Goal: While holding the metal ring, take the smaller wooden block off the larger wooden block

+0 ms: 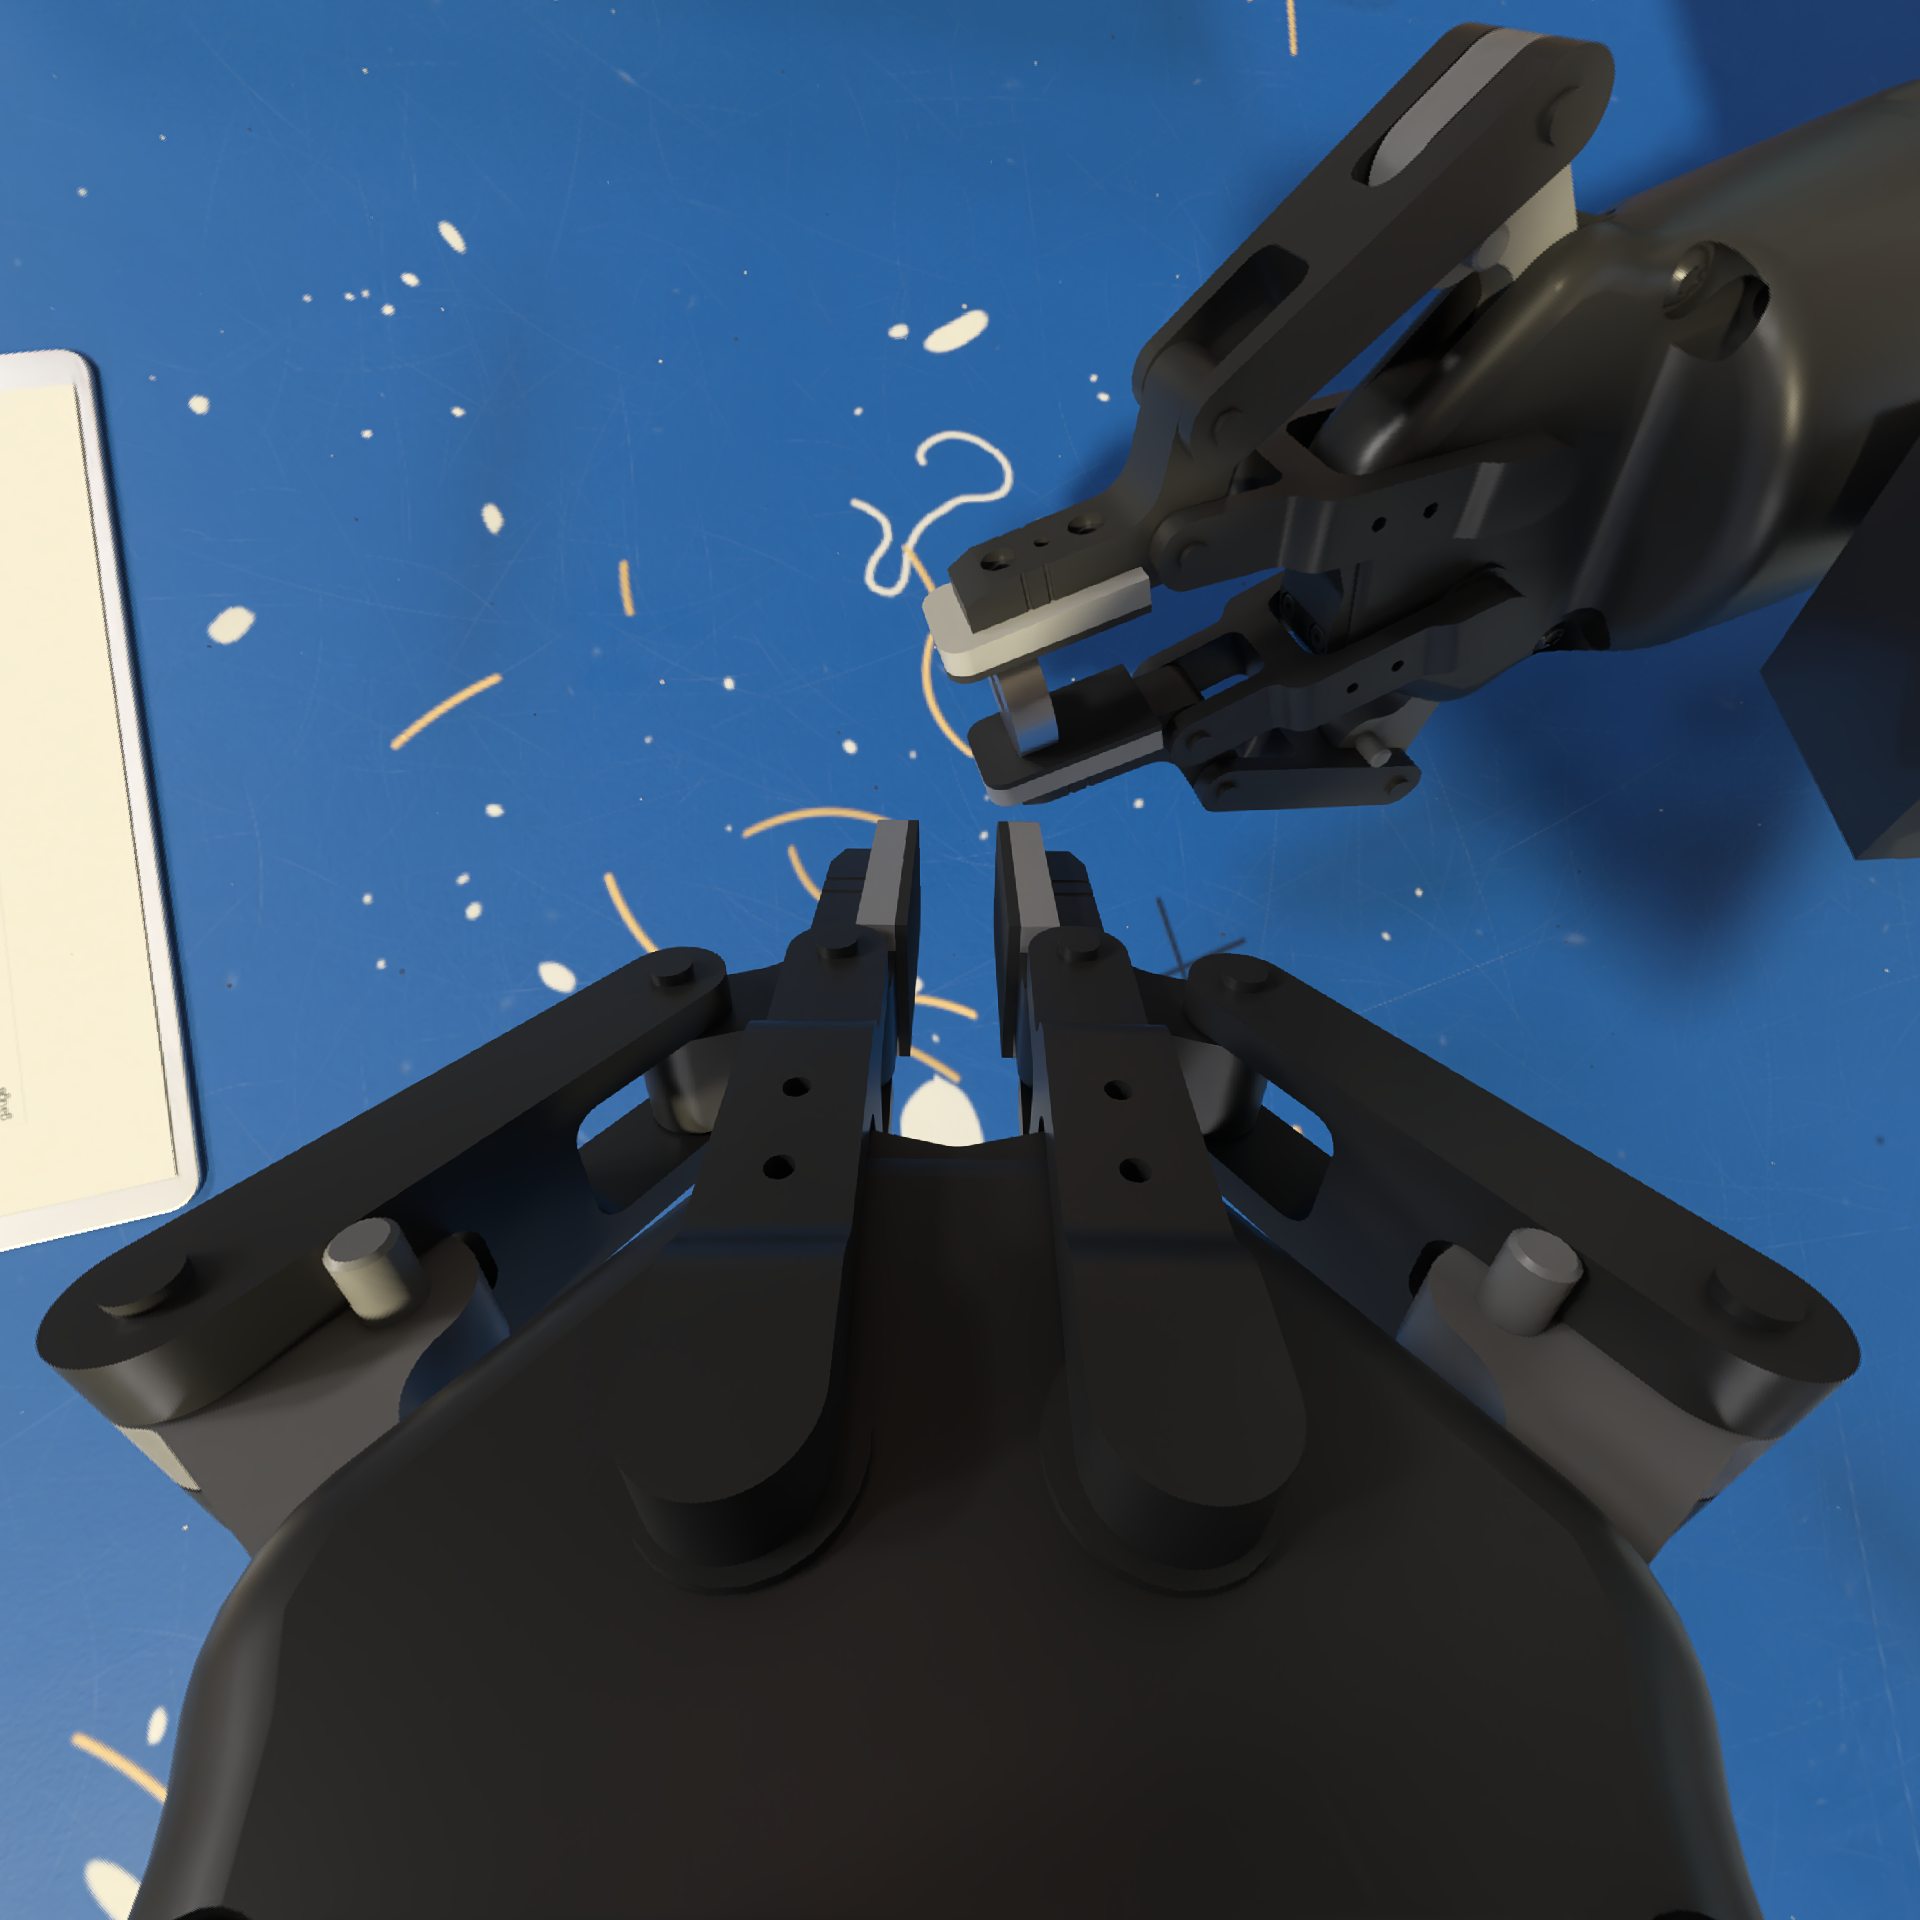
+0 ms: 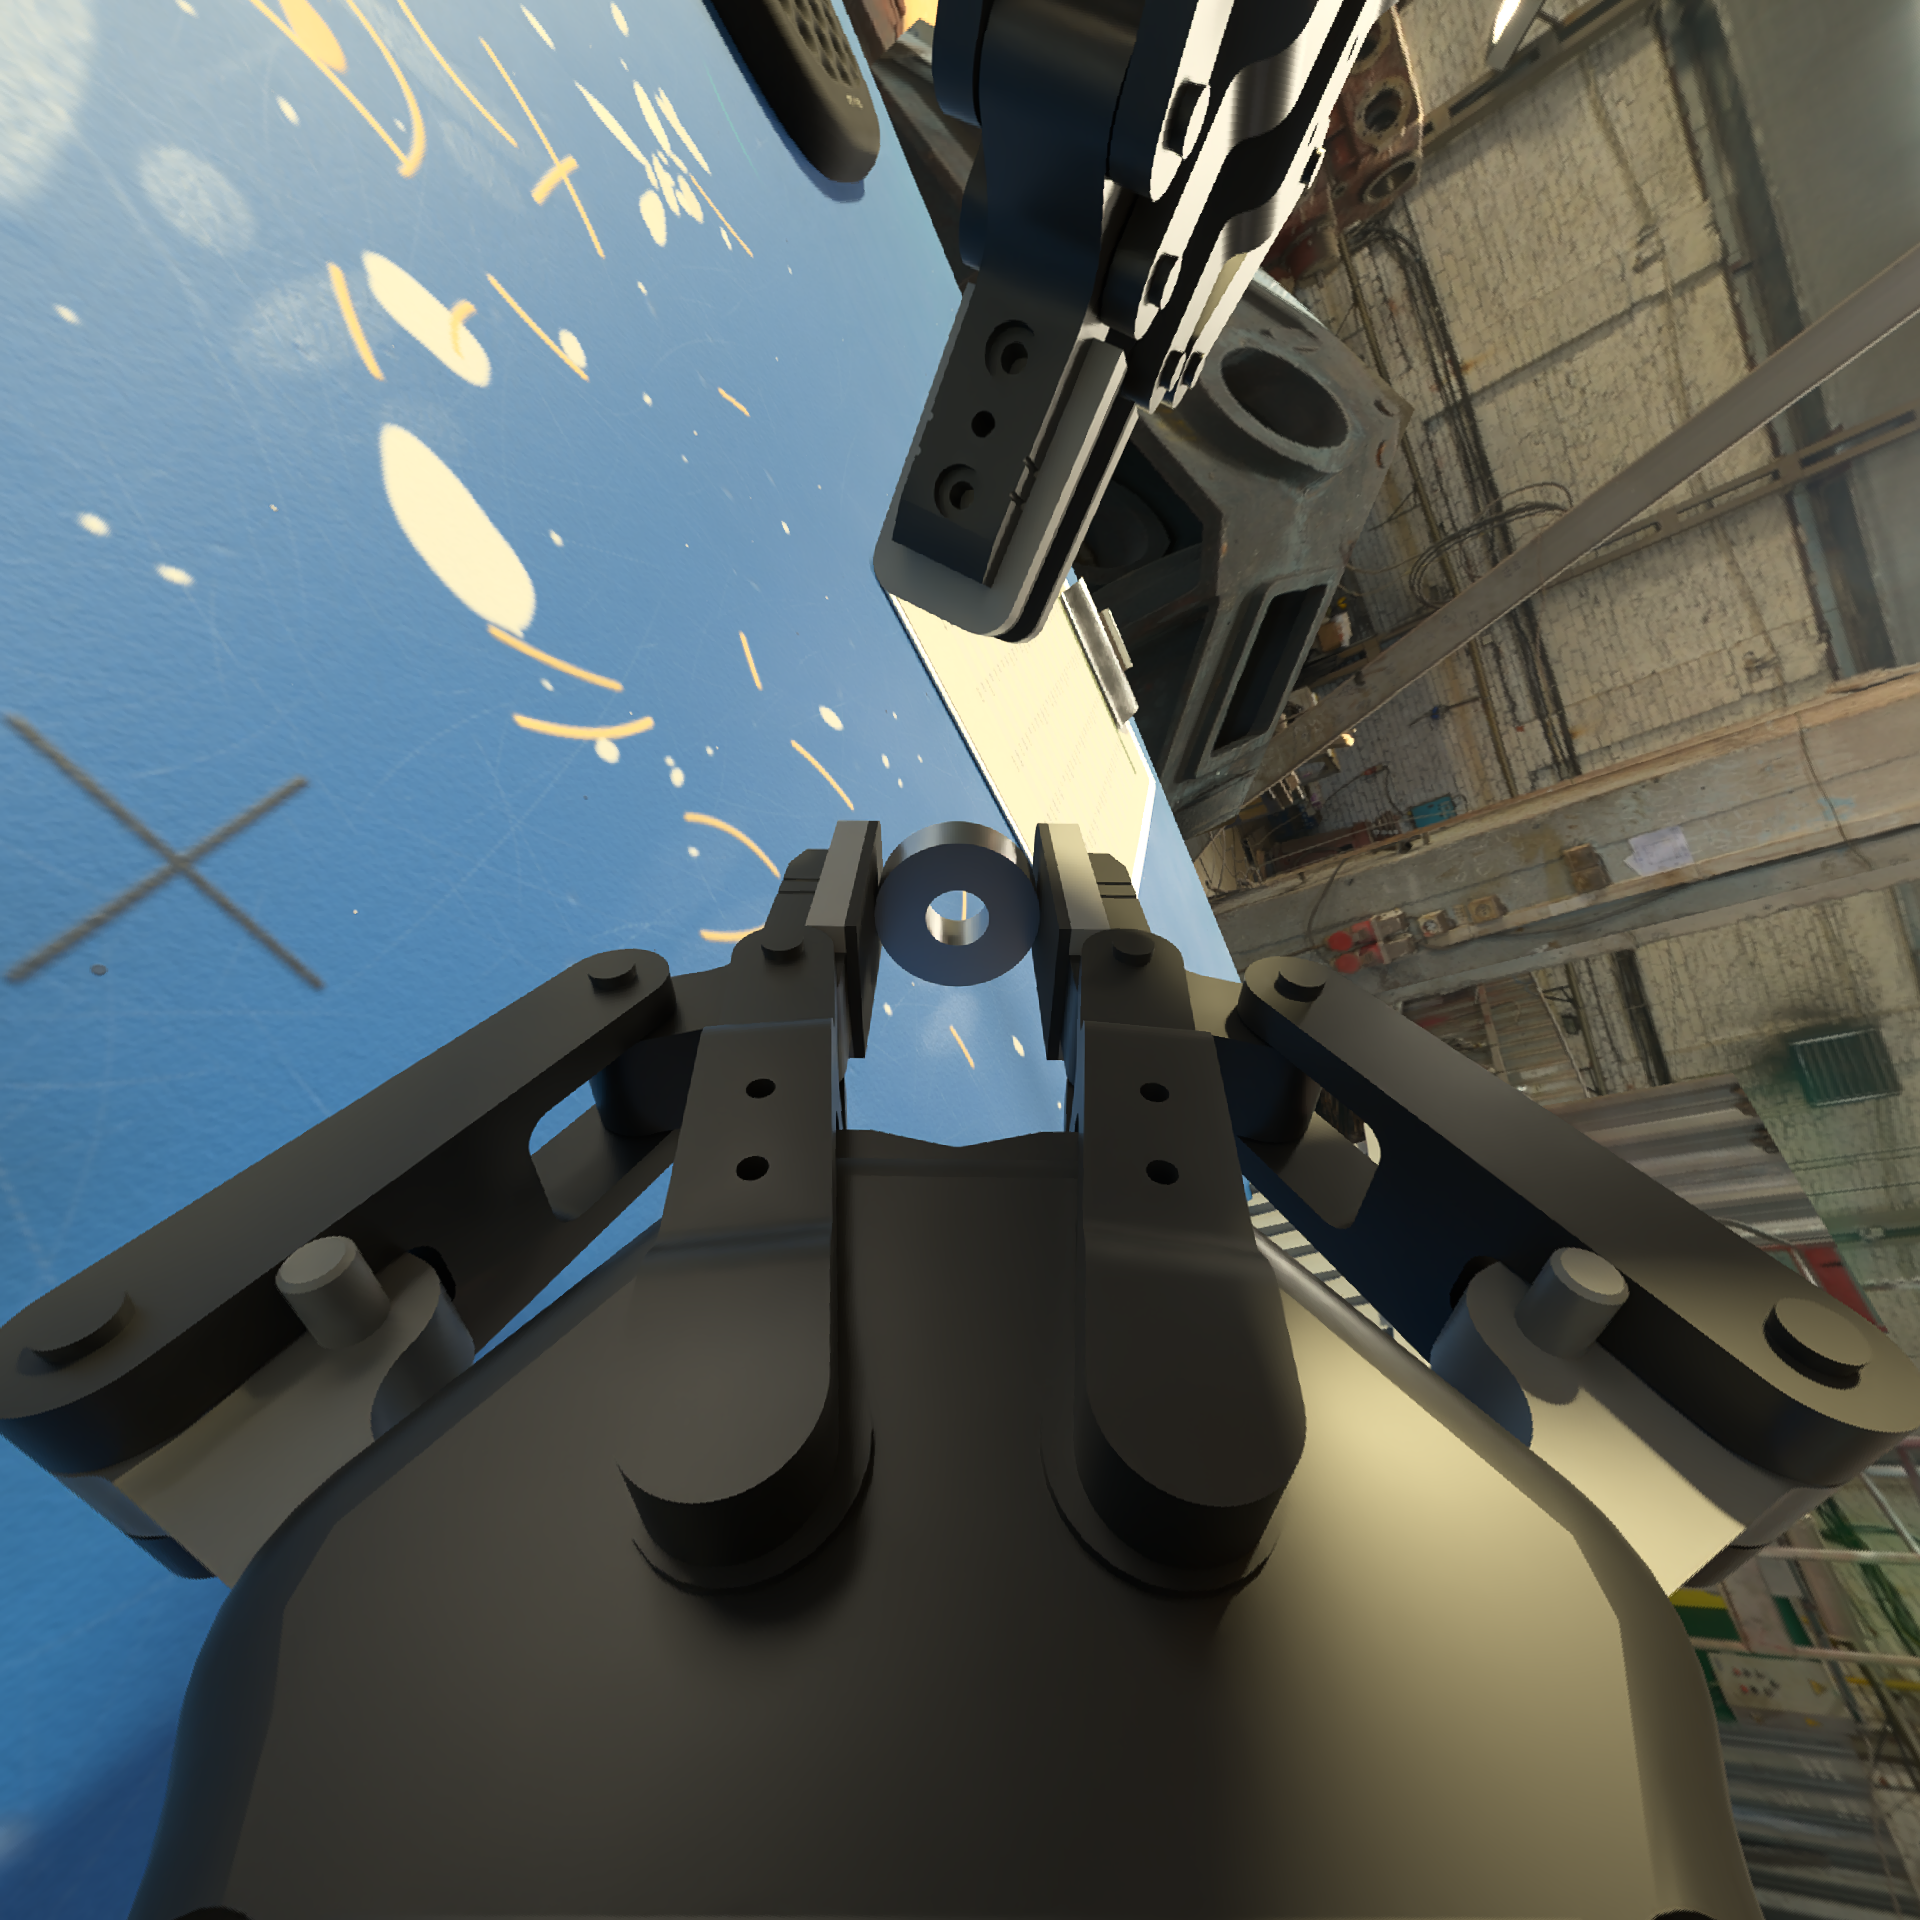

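My right gripper point(image 2: 956, 844) is shut on a small grey metal ring point(image 2: 956, 914), gripped across its outer edge and held above the blue table. In the left wrist view the right gripper point(image 1: 987, 709) reaches in from the right with the ring point(image 1: 1029, 709) between its pads. My left gripper point(image 1: 958, 831) points down at the table from just above the right one; its jaws are nearly together with a narrow gap and nothing in it. One of the left gripper's fingers point(image 2: 997, 488) hangs above the ring in the right wrist view. No wooden block is in either view.
The blue table point(image 1: 416, 499) is flecked with cream and orange marks. A flat white-rimmed cream tablet point(image 1: 83, 790) lies at the left; it also shows in the right wrist view point(image 2: 1039, 717). A dark flat device point(image 2: 810, 83) lies far off. A grey cross point(image 2: 177, 862) marks the table.
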